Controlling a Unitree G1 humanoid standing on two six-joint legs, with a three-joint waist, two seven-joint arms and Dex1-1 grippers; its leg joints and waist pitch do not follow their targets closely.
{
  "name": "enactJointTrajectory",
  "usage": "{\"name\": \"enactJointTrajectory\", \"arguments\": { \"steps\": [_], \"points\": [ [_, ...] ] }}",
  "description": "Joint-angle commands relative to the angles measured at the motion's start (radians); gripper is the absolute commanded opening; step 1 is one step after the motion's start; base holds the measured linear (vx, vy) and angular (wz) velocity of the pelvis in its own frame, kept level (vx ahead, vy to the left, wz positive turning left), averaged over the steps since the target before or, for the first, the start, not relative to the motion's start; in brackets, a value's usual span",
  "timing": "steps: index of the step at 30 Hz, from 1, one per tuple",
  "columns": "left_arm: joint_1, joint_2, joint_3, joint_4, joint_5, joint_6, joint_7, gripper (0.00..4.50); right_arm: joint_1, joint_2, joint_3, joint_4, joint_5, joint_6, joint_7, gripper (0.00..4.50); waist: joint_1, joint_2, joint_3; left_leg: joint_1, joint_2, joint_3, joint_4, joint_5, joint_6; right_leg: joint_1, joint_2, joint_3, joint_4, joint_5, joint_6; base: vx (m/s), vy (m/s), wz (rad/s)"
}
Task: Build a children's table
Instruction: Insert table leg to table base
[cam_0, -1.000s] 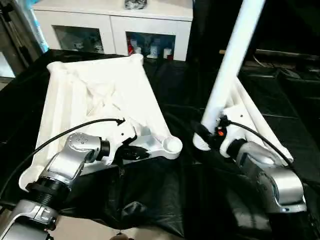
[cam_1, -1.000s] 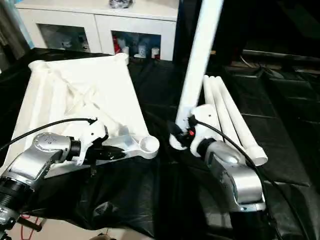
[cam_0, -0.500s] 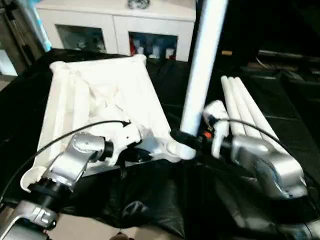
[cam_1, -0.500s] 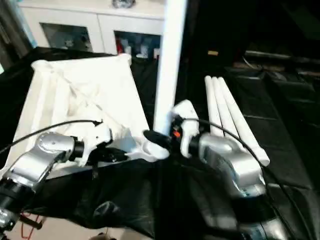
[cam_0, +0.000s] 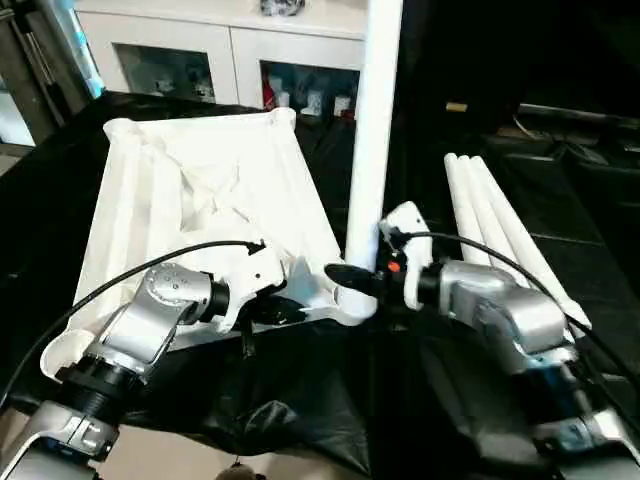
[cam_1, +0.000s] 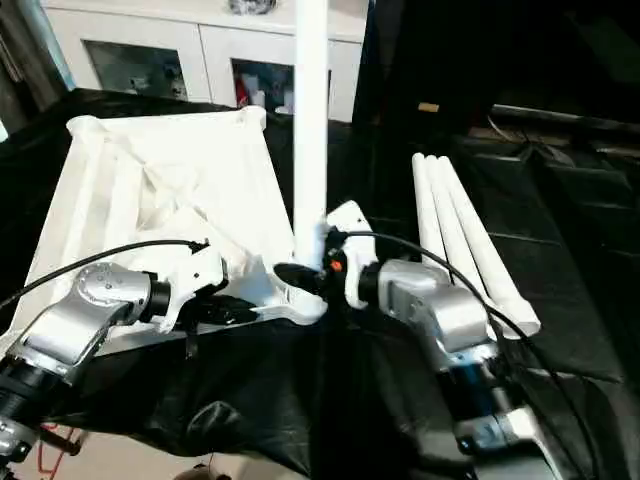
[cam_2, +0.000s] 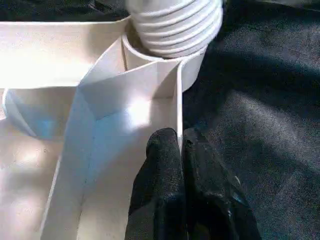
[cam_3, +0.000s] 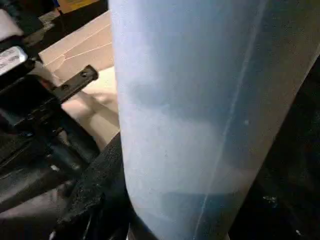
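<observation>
- Tabletop (cam_0: 200, 200) lies upside down on the black cloth (cam_0: 330, 400), ribbed underside up, so the corner sockets face up ready for legs.
- Right gripper (cam_0: 352, 277) is clamped round a leg (cam_0: 372, 140) low on the tube, holding it upright w/ its bottom end at the near corner socket (cam_2: 165, 65). Gripping low likely gives better control of the end going in.
- Left wrist view: ribbed/threaded end of the leg sits in the mouth of that socket, looks only partly in, threads showing above the rim.
- Left gripper (cam_2: 180, 150) is pinched tight on a thin rib wall of the tabletop just beside the socket, fingers pressed together w/ the wall between. Prob. there to stop the top sliding or tipping while the leg gets pushed or twisted.
- Three spare legs (cam_0: 500, 230) lie side by side on the cloth, off to the robot's right, apart from the top.
- White cabinet (cam_0: 240, 60) w/ glass fronts stands behind, not part of the job.
- My read: first leg going in, 3 to go.
</observation>
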Motion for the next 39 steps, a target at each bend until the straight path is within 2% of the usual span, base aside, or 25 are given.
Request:
{"name": "enactJointTrajectory", "arguments": {
  "steps": [1, 5, 10, 14, 18, 19, 21, 22, 25, 26, 29, 30, 33, 38, 39],
  "points": [
    [0.000, 0.000, -0.008, -0.030, -0.009, -0.003, -0.022, 0.00, -0.013, 0.005, 0.005, 0.032, -0.016, -0.020, -0.004, 1.91, 0.001, 0.008, -0.069, 0.013, 0.051, -0.009, -0.071, -0.073, -0.007, 0.047, -0.103, 0.046, -0.068, 0.045, -0.238, 0.000, 0.000, 0.00],
    [-0.005, -0.003, -0.005, -0.032, -0.013, 0.001, -0.025, 0.00, -0.024, 0.019, -0.002, 0.074, -0.023, -0.044, -0.011, 1.91, 0.000, 0.009, -0.069, 0.012, 0.051, -0.010, -0.071, -0.068, -0.007, 0.049, -0.102, 0.046, -0.066, 0.067, -0.241, 0.000, 0.000, 0.00],
    [-0.011, -0.013, 0.003, -0.036, -0.020, 0.008, -0.014, 0.00, -0.021, 0.026, -0.013, 0.116, -0.026, -0.070, 0.004, 1.91, -0.001, 0.008, -0.067, 0.014, 0.051, -0.010, -0.073, -0.099, -0.011, 0.048, -0.102, 0.046, -0.071, 0.016, -0.238, 0.000, 0.000, 0.00],
    [-0.013, -0.024, 0.012, -0.037, -0.026, 0.012, -0.003, 0.00, -0.009, 0.029, -0.022, 0.128, -0.019, -0.082, 0.008, 1.91, -0.001, 0.010, -0.068, 0.013, 0.052, -0.010, -0.072, -0.090, -0.011, 0.048, -0.102, 0.046, -0.069, 0.034, -0.241, 0.000, 0.000, 0.00],
    [-0.018, -0.031, 0.017, -0.032, -0.026, 0.017, 0.007, 0.00, 0.021, 0.044, -0.062, 0.169, -0.011, -0.124, -0.013, 1.91, 0.001, 0.014, -0.069, 0.012, 0.052, -0.011, -0.072, -0.099, -0.012, 0.049, -0.104, 0.046, -0.070, 0.041, -0.247, 0.000, 0.000, 0.00],
    [-0.019, -0.033, 0.018, -0.028, -0.025, 0.016, 0.010, 0.00, 0.034, 0.047, -0.066, 0.175, -0.012, -0.139, -0.015, 1.91, 0.001, 0.019, -0.069, 0.014, 0.052, -0.012, -0.073, -0.101, -0.013, 0.048, -0.102, 0.045, -0.068, 0.043, -0.248, 0.000, 0.000, 0.00],
    [-0.020, -0.035, 0.019, -0.025, -0.024, 0.015, 0.013, 0.00, 0.055, 0.053, -0.072, 0.177, -0.013, -0.158, -0.018, 1.91, 0.000, 0.015, -0.068, 0.014, 0.052, -0.011, -0.073, -0.112, -0.014, 0.049, -0.102, 0.045, -0.071, 0.031, -0.248, 0.000, 0.000, 0.00],
    [-0.021, -0.036, 0.019, -0.024, -0.024, 0.015, 0.013, 0.00, 0.060, 0.054, -0.073, 0.177, -0.013, -0.163, -0.018, 1.91, 0.000, 0.019, -0.068, 0.014, 0.052, -0.011, -0.073, -0.116, -0.014, 0.048, -0.103, 0.046, -0.073, 0.027, -0.246, 0.000, 0.000, 0.00],
    [-0.022, -0.039, 0.020, -0.020, -0.022, 0.013, 0.017, 0.00, 0.091, 0.063, -0.083, 0.171, -0.006, -0.189, -0.019, 1.91, 0.000, 0.019, -0.068, 0.015, 0.053, -0.012, -0.074, -0.122, -0.016, 0.048, -0.102, 0.046, -0.072, 0.026, -0.247, 0.000, 0.000, 0.00],
    [-0.023, -0.039, 0.021, -0.018, -0.021, 0.012, 0.018, 0.00, 0.105, 0.067, -0.089, 0.167, -0.001, -0.204, -0.019, 1.91, 0.002, 0.025, -0.068, 0.016, 0.053, -0.013, -0.074, -0.125, -0.017, 0.046, -0.103, 0.045, -0.072, 0.026, -0.248, 0.000, 0.000, 0.00],
    [-0.028, -0.042, 0.021, -0.009, -0.016, 0.006, 0.024, 0.00, 0.141, 0.086, -0.124, 0.169, 0.004, -0.261, -0.039, 1.91, 0.002, 0.022, -0.069, 0.015, 0.053, -0.013, -0.076, -0.135, -0.017, 0.046, -0.103, 0.046, -0.073, 0.030, -0.247, 0.000, 0.000, 0.00],
    [-0.031, -0.043, 0.021, -0.003, -0.014, 0.004, 0.029, 0.00, 0.162, 0.090, -0.132, 0.170, -0.002, -0.298, -0.047, 1.91, 0.003, 0.033, -0.068, 0.016, 0.054, -0.015, -0.076, -0.145, -0.020, 0.045, -0.104, 0.045, -0.073, 0.019, -0.248, 0.000, 0.000, 0.00],
    [-0.033, -0.044, 0.021, 0.004, -0.011, 0.000, 0.030, 0.00, 0.196, 0.093, -0.133, 0.164, -0.009, -0.341, -0.049, 1.91, 0.001, 0.027, -0.066, 0.018, 0.053, -0.013, -0.078, -0.167, -0.021, 0.043, -0.101, 0.045, -0.078, -0.006, -0.246, 0.000, 0.000, 0.00],
    [-0.037, -0.047, 0.021, 0.013, -0.007, -0.006, 0.034, 0.00, 0.231, 0.100, -0.134, 0.152, -0.018, -0.380, -0.052, 1.91, 0.004, 0.030, -0.067, 0.015, 0.053, -0.014, -0.079, -0.166, -0.016, 0.044, -0.103, 0.046, -0.079, -0.009, -0.239, 0.000, 0.000, 0.00],
    [-0.039, -0.046, 0.020, 0.018, -0.004, -0.010, 0.035, 0.00, 0.246, 0.099, -0.126, 0.139, -0.041, -0.409, -0.059, 1.91, 0.004, 0.033, -0.066, 0.016, 0.053, -0.014, -0.079, -0.175, -0.016, 0.043, -0.102, 0.046, -0.080, -0.024, -0.237, 0.000, 0.000, 0.00]
  ]
}}
